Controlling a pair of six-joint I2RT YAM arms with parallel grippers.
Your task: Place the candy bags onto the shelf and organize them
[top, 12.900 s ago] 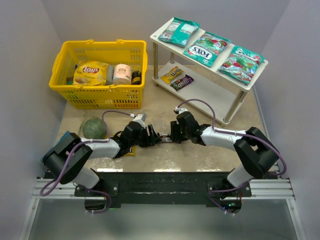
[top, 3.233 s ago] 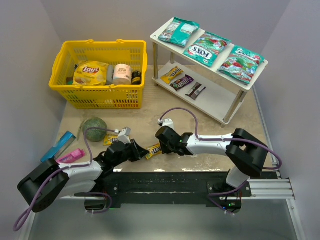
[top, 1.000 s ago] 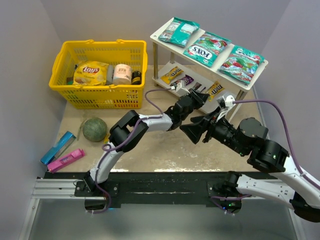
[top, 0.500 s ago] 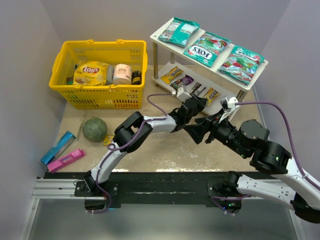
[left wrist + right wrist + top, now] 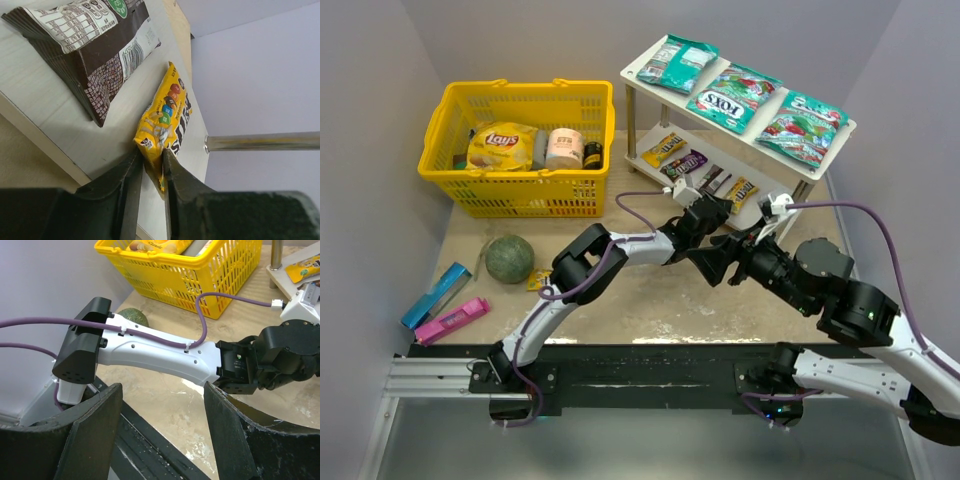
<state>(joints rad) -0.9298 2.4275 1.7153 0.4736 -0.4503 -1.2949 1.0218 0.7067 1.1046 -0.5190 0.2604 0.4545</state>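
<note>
**Pinching yellow packet (image 5: 167,112) on shelf (image 5: 60,100)**

My left gripper (image 5: 151,155) clamps the yellow packet's near end. The packet lies on the shelf's lower board, brown packet (image 5: 95,45) at its ten o'clock. My right gripper (image 5: 162,387) hangs spread wide, holding nothing.

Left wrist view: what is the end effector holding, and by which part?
The left end effector pinches the small yellow M&M's packet by its near corner; the packet lies on the white shelf board.

The yellow packet (image 5: 165,117) shows coloured dots; the shelf (image 5: 45,97) is white.
</note>
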